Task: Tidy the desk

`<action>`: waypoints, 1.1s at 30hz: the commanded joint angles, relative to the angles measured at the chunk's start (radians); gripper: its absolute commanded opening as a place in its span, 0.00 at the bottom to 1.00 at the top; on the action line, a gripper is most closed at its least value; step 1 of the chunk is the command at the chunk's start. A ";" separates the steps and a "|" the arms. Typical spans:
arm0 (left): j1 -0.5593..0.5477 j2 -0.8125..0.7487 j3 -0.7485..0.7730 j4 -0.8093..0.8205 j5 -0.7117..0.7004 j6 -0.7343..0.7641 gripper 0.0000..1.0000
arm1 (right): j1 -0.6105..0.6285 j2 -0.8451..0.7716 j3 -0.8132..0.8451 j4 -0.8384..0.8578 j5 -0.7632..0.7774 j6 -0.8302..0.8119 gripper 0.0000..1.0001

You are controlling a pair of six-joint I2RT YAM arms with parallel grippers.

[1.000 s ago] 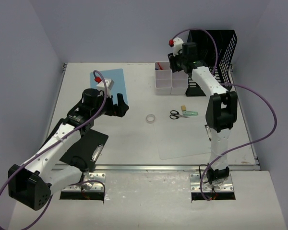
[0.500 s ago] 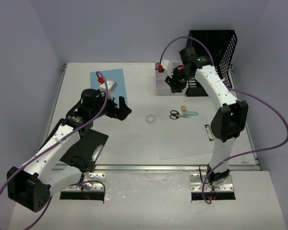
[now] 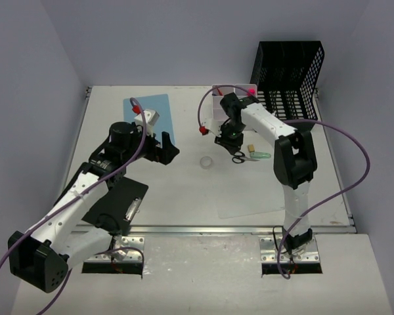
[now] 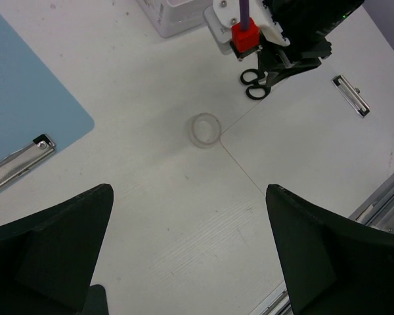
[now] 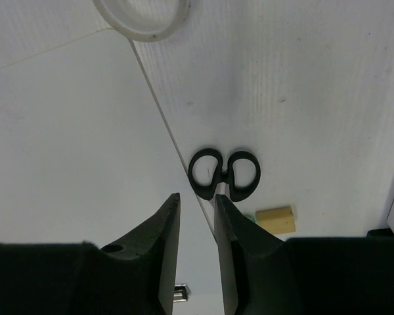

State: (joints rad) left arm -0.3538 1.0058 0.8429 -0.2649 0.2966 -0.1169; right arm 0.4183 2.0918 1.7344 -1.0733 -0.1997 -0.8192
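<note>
- Beneath the scissors (image 3: 239, 157) and spreading well beyond them on every side: the desk (image 3: 184, 131), off-white, with loose items on it, so not yet tidy by the look of it.
- Directly above the scissors: the right gripper (image 5: 196, 197), a second ago up at the white bins (image 4: 174, 16) behind the scissors, now swung forward and down. Points at the black handle loops, its fingers drawn in to a slim gap with nothing between them, narrower than a moment back.
- Well left of the scissors: the left gripper (image 4: 189, 190), spread wide and empty, hovering much where it hung a second ago.
- At the scissors themselves: no contact yet, blades and loops flat on the desk. Reads as the bins left behind and a fresh pick lining up here. Likely calls for a descent with the fingers astride a handle before any clamping.
- Just left of the scissors: the clear tape ring (image 4: 205, 129), flat, untouched, in the same spot as before.
- Just right of the scissors: a small tan block (image 5: 276, 220), close to the loops but apart from them, likewise unmoved.
</note>
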 commanded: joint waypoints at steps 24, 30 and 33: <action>0.009 -0.016 -0.005 0.058 -0.004 -0.001 1.00 | -0.009 0.128 -0.053 0.111 0.091 -0.084 0.32; 0.009 -0.012 -0.011 0.059 -0.005 -0.004 1.00 | -0.013 0.137 -0.076 0.136 0.085 -0.089 0.33; 0.009 -0.010 -0.013 0.061 -0.004 -0.004 1.00 | -0.018 0.142 -0.082 0.147 0.080 -0.090 0.32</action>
State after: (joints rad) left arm -0.3538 1.0031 0.8337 -0.2558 0.2962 -0.1169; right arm 0.4099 2.2196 1.6718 -0.9646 -0.1047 -0.8921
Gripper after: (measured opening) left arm 0.998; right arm 0.327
